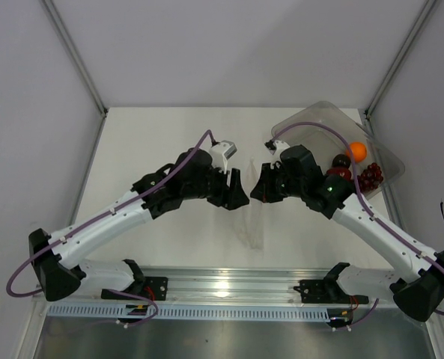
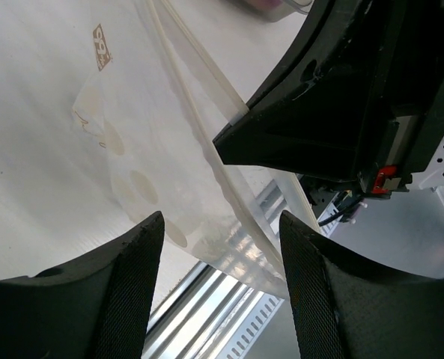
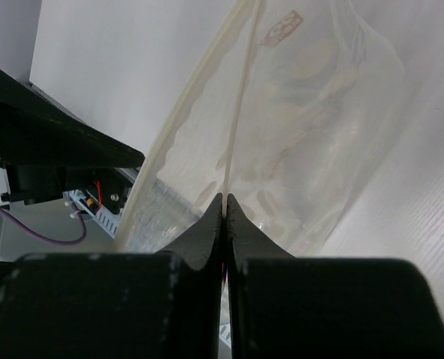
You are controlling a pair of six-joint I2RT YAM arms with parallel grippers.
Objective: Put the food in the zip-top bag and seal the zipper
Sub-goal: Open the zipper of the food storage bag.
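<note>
So here's where we're at: we're using the clear bin point(image 1: 319, 120) at the far right corner of the table point(image 1: 169, 134) as our reference. All the food is sitting inside it: the orange ball point(image 1: 356, 151) is toward its far side, the grapes point(image 1: 370, 177) are at its near right corner, and the plum-like ball point(image 1: 341, 161) and the onion-like ball point(image 1: 340, 173) are bunched together just beside the grapes.

The zip-top bag point(image 3: 311, 112) is outside the bin, off its left side toward the middle of the table. From the top camera we can barely make it out since it's so clear. The wrist cams show it way better.

The right gripper point(image 3: 223, 202) has its jaws pressed together on one strip of the zipper point(image 3: 239, 112), with the plastic coming straight up out of the pinch. The other lip point(image 3: 169, 142) bows away from it, so the mouth is gaping.

The left gripper point(image 2: 222, 247) faces the right one from the side away from the bin, with its jaws spread wide. The bag's edge shows in the gap, but we can't tell if either finger touches it
</note>
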